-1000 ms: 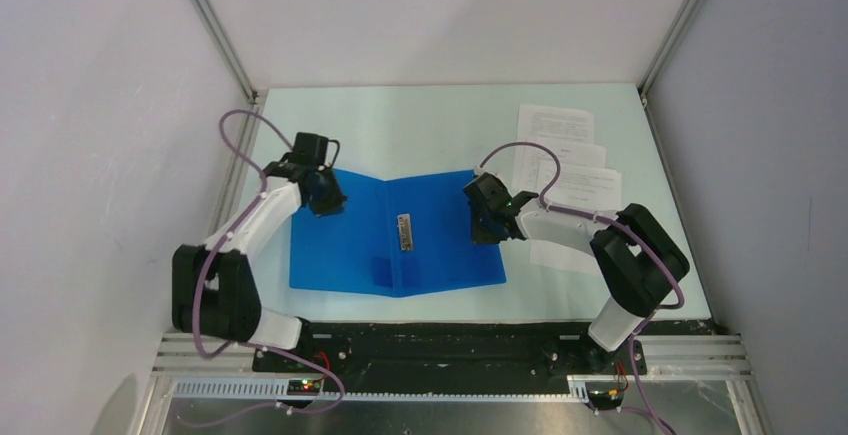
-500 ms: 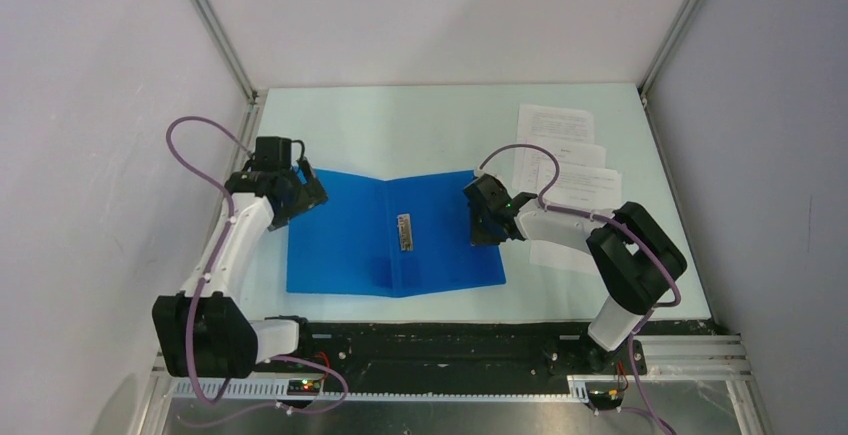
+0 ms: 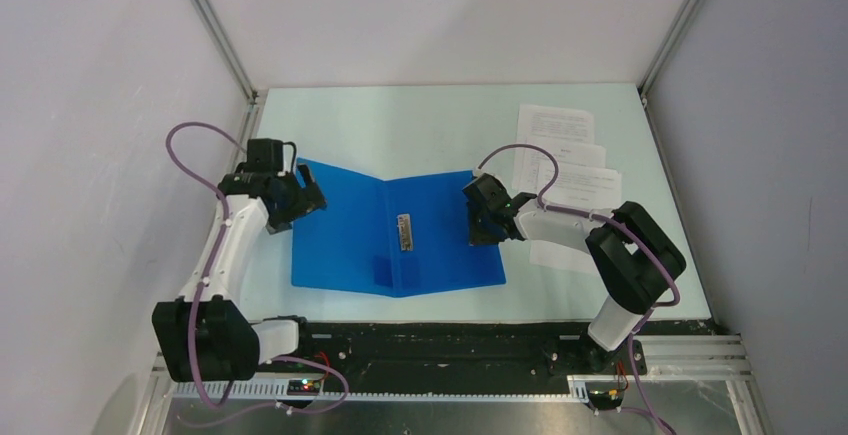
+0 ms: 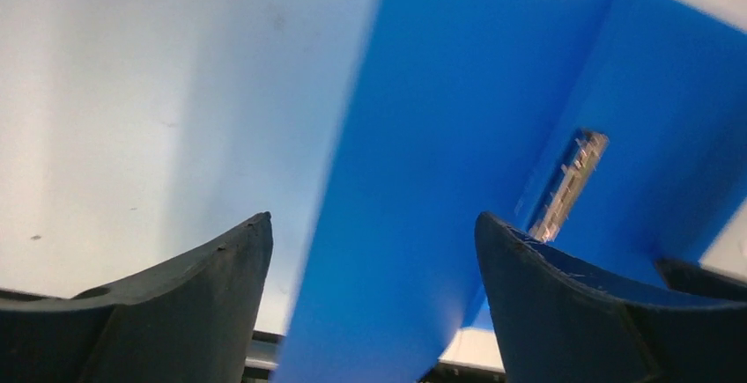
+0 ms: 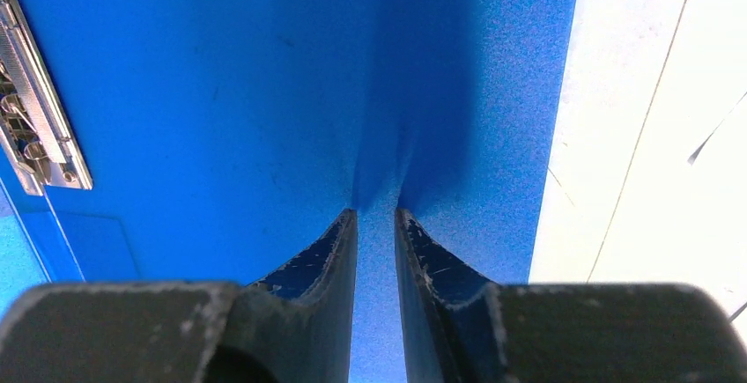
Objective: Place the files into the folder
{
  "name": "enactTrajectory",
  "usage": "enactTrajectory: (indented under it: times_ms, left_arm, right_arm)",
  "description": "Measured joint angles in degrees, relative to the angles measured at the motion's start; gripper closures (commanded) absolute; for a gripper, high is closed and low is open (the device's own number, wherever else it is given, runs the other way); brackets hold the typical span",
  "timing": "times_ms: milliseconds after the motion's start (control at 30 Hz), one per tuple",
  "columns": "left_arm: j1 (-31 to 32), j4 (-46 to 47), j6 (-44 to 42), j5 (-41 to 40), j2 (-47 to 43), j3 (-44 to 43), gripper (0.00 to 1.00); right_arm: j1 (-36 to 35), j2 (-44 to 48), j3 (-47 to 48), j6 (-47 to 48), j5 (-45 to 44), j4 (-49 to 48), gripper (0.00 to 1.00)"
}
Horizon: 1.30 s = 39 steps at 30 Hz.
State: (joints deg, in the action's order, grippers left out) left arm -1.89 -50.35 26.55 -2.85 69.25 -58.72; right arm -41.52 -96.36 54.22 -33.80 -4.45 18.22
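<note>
The flat bright blue plastic folder (image 3: 345, 245) lies open on the pale surface (image 3: 420, 130), with its metal clip (image 3: 404, 232) showing at the spine. The thin white printed files (image 3: 565, 155) overlap loosely just beside the right cover, and none are inside yet.

The right tool (image 5: 377, 216) is narrow, its fingers almost together. Its tips rest on the right cover and hold nothing. The left tool (image 4: 374, 220) is wide, with the left cover's outer edge passing between its fingers and looking tilted up off the surface.

We see two risks. If the right tool leaves to fetch a sheet, nothing pins the folder, so that cover may swing back or the folder may slide. The sheets lie flat and stacked, so a pinch could crease one or drag several.
</note>
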Motion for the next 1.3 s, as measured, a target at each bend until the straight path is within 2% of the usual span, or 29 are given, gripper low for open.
enactTrajectory:
  times_ms: [67, 100, 133, 167, 200, 233, 300, 567, 733, 833, 967, 1133, 1300]
  left_arm:
    - [-0.02, 0.00, -0.59, 4.09, 0.85, 0.00, 0.27]
    - [-0.02, -0.02, -1.33, 6.16, 1.29, 0.00, 0.41]
    - [-0.02, 0.02, -1.68, 8.13, 1.68, 0.00, 0.48]
    - [-0.07, 0.02, -1.77, 10.10, 2.01, 0.00, 0.64]
    - [-0.09, 0.04, -1.73, 11.43, 2.27, 0.00, 0.72]
    - [-0.09, 0.04, -1.99, 13.09, 2.60, 0.00, 0.87]
    - [-0.07, 0.13, -2.01, 15.08, 2.80, 0.00, 0.98]
    - [-0.13, 1.64, -0.15, 17.94, 1.70, 1.66, 1.00]
    - [0.37, 1.77, 6.25, 17.64, -5.29, 5.95, 1.00]
    - [1.25, 1.33, 10.01, 17.42, -11.56, 8.07, 1.00]
    - [2.58, 1.31, 12.04, 17.44, -15.43, 8.28, 1.00]
    - [3.06, 1.51, 12.44, 17.40, -14.82, 8.44, 1.00]
    - [3.10, 1.68, 12.44, 17.00, -14.03, 8.85, 1.00]
  right_arm:
    - [0.00, 0.00, 0.00, 0.00, 0.02, -0.04, 0.73]
    - [0.00, -0.02, 0.00, 0.00, 0.04, -0.09, 0.73]
    - [0.00, -0.02, 0.00, 0.00, 0.07, -0.13, 0.73]
    - [0.00, -0.02, 0.00, 0.00, 0.09, -0.13, 0.73]
    - [0.00, -0.02, 0.00, 0.02, 0.17, -0.13, 0.72]
    - [0.00, -0.02, 0.00, 0.02, 0.20, -0.13, 0.72]
    - [0.00, -0.02, 0.00, 0.00, 0.20, -0.15, 0.72]
    - [0.04, -0.02, 0.00, 0.02, 0.39, -0.22, 0.67]
    - [0.02, 0.70, 0.00, -0.13, 0.55, 0.04, 0.50]
    - [-0.74, 2.67, 0.17, -0.11, 0.46, 1.20, 0.47]
    - [-4.09, 3.19, 5.05, -0.04, 0.15, 4.00, 0.48]
    - [-10.23, -0.59, 16.37, 0.22, -0.24, 6.16, 0.52]
    - [-15.10, -8.02, 24.46, 0.66, -0.42, 7.72, 0.65]
